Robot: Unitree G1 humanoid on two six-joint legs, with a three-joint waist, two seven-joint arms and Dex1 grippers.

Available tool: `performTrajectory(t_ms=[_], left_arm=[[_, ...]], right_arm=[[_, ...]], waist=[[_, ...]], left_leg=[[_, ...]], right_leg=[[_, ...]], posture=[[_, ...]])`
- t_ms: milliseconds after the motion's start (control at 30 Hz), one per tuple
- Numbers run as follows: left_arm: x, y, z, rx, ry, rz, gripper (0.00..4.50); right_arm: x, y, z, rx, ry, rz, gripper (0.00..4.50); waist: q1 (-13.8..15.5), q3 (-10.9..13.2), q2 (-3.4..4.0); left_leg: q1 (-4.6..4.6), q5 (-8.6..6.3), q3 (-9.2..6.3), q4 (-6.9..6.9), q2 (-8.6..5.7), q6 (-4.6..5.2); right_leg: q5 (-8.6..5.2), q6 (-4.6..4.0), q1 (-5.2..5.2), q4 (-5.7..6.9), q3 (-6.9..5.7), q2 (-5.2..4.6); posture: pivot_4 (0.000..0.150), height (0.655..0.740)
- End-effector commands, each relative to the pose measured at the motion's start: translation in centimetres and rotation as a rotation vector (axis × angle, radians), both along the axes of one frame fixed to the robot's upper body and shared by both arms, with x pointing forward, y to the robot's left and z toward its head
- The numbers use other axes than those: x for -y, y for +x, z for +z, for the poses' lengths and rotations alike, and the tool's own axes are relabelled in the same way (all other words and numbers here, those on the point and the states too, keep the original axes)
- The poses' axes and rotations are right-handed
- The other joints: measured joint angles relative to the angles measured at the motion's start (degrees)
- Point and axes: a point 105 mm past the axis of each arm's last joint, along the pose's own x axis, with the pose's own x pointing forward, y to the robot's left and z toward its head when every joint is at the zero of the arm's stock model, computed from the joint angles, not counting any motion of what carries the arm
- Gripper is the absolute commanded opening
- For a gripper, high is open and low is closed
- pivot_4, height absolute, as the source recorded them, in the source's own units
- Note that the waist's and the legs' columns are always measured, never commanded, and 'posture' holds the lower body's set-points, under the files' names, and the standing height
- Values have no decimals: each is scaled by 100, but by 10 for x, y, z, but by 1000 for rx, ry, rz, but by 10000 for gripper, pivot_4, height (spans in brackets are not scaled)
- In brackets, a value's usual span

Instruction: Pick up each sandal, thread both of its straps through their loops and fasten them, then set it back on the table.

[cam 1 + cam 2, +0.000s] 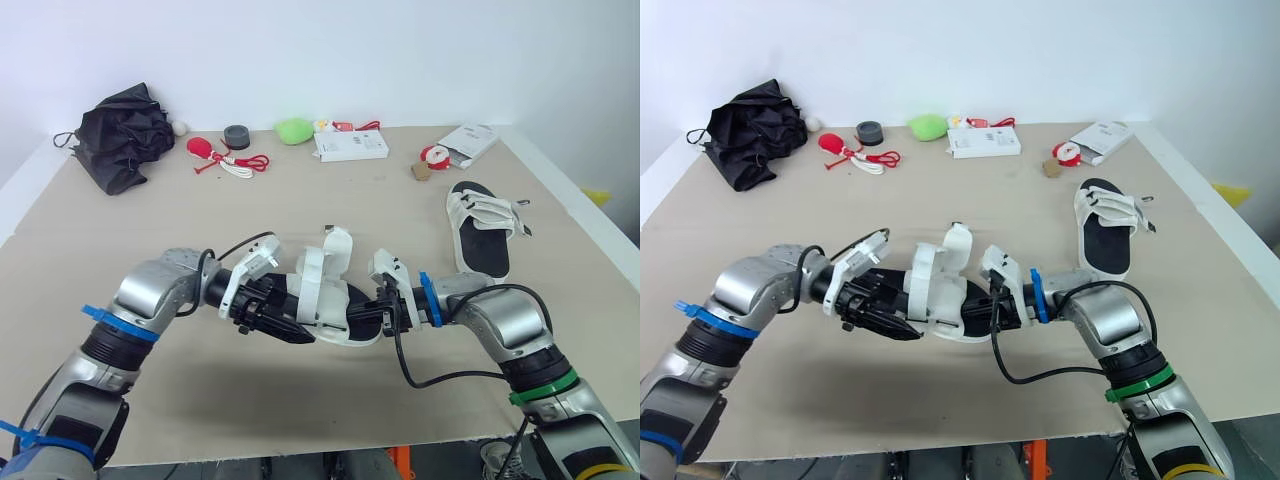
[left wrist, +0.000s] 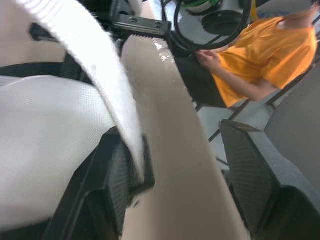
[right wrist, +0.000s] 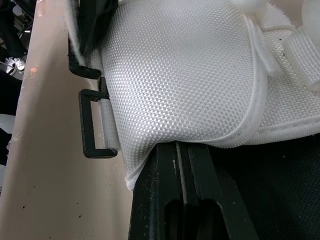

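Observation:
A white sandal with a black footbed (image 1: 325, 292) hangs just above the table's middle, between my two grippers. Its straps (image 1: 338, 250) stand loose and upright. My right gripper (image 1: 384, 312) is shut on the sandal's sole edge; its wrist view shows the mesh upper (image 3: 185, 75) and a black buckle loop (image 3: 95, 122) with a white strap through it. My left gripper (image 1: 270, 318) sits against the sandal's other end with its fingers (image 2: 117, 180) partly open; a loose strap (image 2: 107, 75) drapes over one of them. The second sandal (image 1: 480, 228) lies flat at the right of the table.
Along the far edge lie a black bag (image 1: 125, 135), a red and white cord item (image 1: 225, 158), a grey roll (image 1: 237, 135), a green object (image 1: 294, 130), a white box (image 1: 350, 146) and a white packet (image 1: 468, 138). A person in an orange shirt (image 2: 270, 50) sits beyond the table.

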Motion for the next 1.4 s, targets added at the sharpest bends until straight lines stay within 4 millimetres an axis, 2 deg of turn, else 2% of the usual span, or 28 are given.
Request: performTrajectory(t_ms=[33, 167, 233, 300, 400, 467, 600, 833, 1000, 1233, 1400], left_arm=[[-15, 2, 19, 170, 16, -25, 28082], [-30, 4, 21, 209, 18, 13, 28082], [-32, 1, 27, 211, -16, 19, 28082], [-37, -7, 24, 226, -15, -1, 28082], [-45, -13, 3, 250, 71, -6, 28082], [-47, -15, -7, 221, 70, 21, 28082], [-45, -24, -21, 145, 24, 58, 28082], [-29, -17, -33, 135, -16, 119, 28082], [-20, -16, -33, 130, -45, 129, 28082], [-18, -21, -46, 131, -18, 127, 28082], [-8, -16, -48, 135, -40, 184, 28082]], right_arm=[[-5, -2, -4, -11, -13, 19, 0], [-8, -1, -1, -5, -7, 33, 0], [-8, -1, -2, -6, -8, 33, 0], [-8, -1, -3, -7, -10, 36, 0], [-8, -1, -3, -8, -9, 37, 0], [-8, -1, -4, -9, -7, 36, 0], [-8, -3, -6, -13, -7, 33, 0], [-7, -3, -6, -10, -8, 28, 0], [-6, -2, -4, -8, -11, 25, 0], [-6, -3, -5, -9, -9, 24, 0], [-7, -3, -5, -8, -7, 23, 0]], waist=[[-1, 0, 0], [-1, 0, 0], [-11, 0, 0], [-48, 0, 0], [-73, 0, 0], [-69, 0, 0], [-69, 0, -1], [-66, 0, -2], [-66, 0, -2], [-65, -1, -2], [-64, -1, -2]], left_leg=[[0, 0, 0, 0, 0, 0], [1, 0, 3, 0, 0, 0], [2, 0, 9, 1, 1, 0], [3, 0, 11, 1, 3, 0], [3, 0, 14, -2, 6, -1], [5, -1, 15, -4, 8, -2], [6, -1, 19, -3, 12, -2], [9, 0, 23, -2, 14, -2], [10, 0, 23, -3, 13, -2], [11, -1, 24, -3, 13, -3], [10, -1, 23, -3, 13, -3]], right_leg=[[-1, -2, -1, 2, 0, 0], [-2, -3, -2, 7, 1, -3], [-1, -2, -4, 9, 5, -3], [-1, -2, -5, 9, 6, -3], [-5, -7, -7, 11, 8, -3], [-6, -11, -7, 13, 7, -5], [-6, -10, -8, 16, 8, -8], [-5, -8, -7, 16, 11, -8], [-6, -10, -7, 16, 11, -7], [-6, -10, -7, 16, 11, -8], [-5, -8, -6, 16, 11, -12]], posture=[[1500, 7400], [1500, 7400], [1500, 7400], [1500, 7400], [1500, 7400], [1500, 7400], [1500, 7400], [1500, 7400], [1500, 7400], [1500, 7400], [1500, 7400]])
